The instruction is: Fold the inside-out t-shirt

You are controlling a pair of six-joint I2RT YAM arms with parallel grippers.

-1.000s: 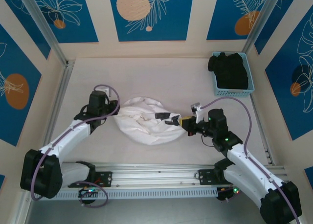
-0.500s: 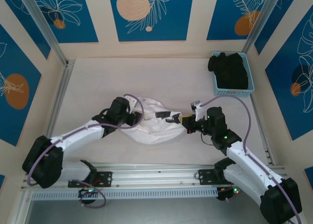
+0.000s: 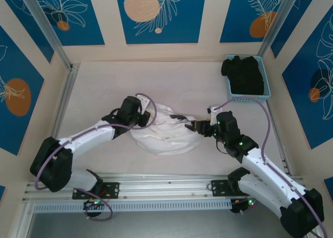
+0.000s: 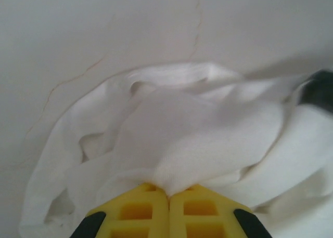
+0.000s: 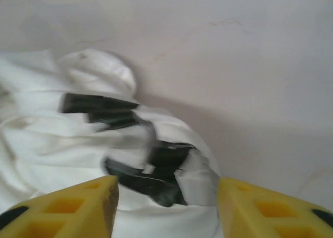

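The inside-out t-shirt [image 3: 167,136] lies bunched and wrinkled in the middle of the table, white with a dark print [image 3: 177,117] showing near its top right. My left gripper [image 3: 147,119] sits at the shirt's upper left edge. In the left wrist view that gripper [image 4: 167,192] has its yellow fingers [image 4: 140,209] pressed together on a fold of the white t-shirt [image 4: 197,123]. My right gripper [image 3: 193,126] is at the shirt's right edge. In the right wrist view it [image 5: 166,190] stands open, with the dark print [image 5: 158,168] on the t-shirt [image 5: 47,139] lying between and just beyond its fingers.
A light blue basket [image 3: 263,96] holding a black garment [image 3: 244,71] stands at the back right corner. Metal frame rails run along the left [image 3: 61,105] and right sides, and a rail [image 3: 166,182] crosses the near edge.
My left arm swung right from the shirt's left side onto the cloth and shut on a fold. My right gripper went from shut to open and shifted slightly toward the back.
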